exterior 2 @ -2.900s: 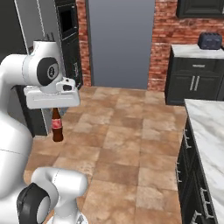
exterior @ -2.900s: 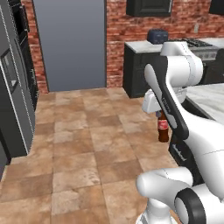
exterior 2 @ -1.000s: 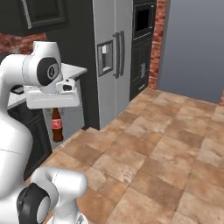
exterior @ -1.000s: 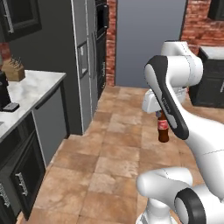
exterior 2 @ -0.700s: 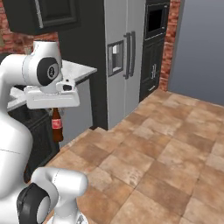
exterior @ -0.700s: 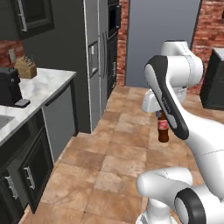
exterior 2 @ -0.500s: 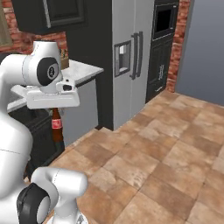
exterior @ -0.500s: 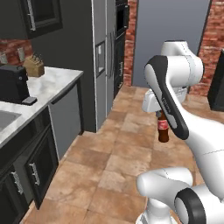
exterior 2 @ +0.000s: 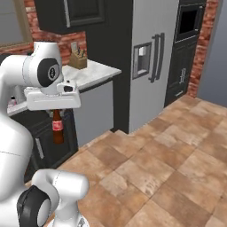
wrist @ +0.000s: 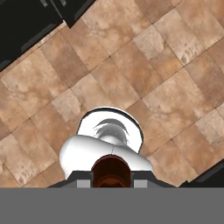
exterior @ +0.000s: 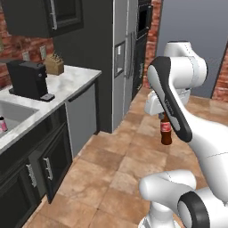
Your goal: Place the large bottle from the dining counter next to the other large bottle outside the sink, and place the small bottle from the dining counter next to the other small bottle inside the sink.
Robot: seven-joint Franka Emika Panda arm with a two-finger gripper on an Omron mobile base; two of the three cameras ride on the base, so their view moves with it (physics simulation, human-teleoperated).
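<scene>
Two fingers of the end effector (exterior: 164,116) are clamped narrowly on the small bottle's (exterior: 166,132) neck, holding it upright above the floor.

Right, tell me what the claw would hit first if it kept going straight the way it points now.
The claw, shut on the small bottle, points straight down. Past the bottle, the hand view shows the robot's own white base and tiled floor; the base looks likely first, though depth is unclear.

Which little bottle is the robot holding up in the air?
The small brown bottle with the red label, hanging upright from the shut end effector over the floor. The other little one, pink, stands down in the sink.
</scene>
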